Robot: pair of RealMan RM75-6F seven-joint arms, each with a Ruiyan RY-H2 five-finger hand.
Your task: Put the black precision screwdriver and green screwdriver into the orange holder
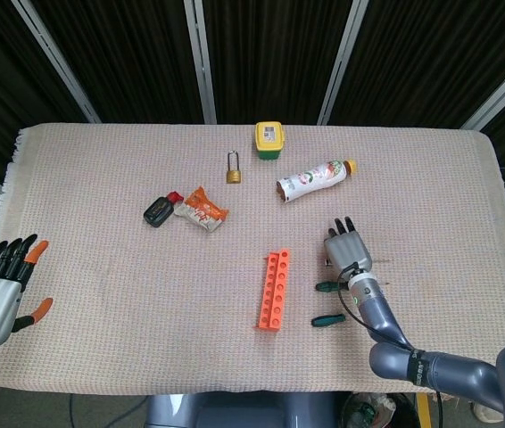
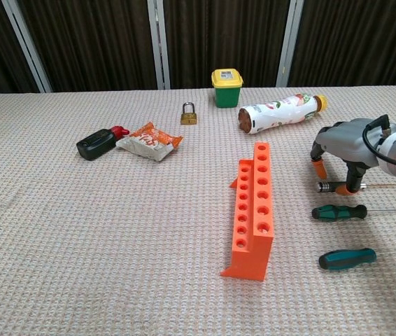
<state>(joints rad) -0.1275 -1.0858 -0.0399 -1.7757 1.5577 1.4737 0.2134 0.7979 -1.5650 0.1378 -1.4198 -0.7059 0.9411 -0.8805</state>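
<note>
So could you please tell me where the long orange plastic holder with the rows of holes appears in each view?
Head view: long orange plastic holder, lower centre, left of the right hand.
Chest view: it stands centre-right, end toward the camera.
Shared landmark: the yellow-lidded green box at the table's far edge.
</note>
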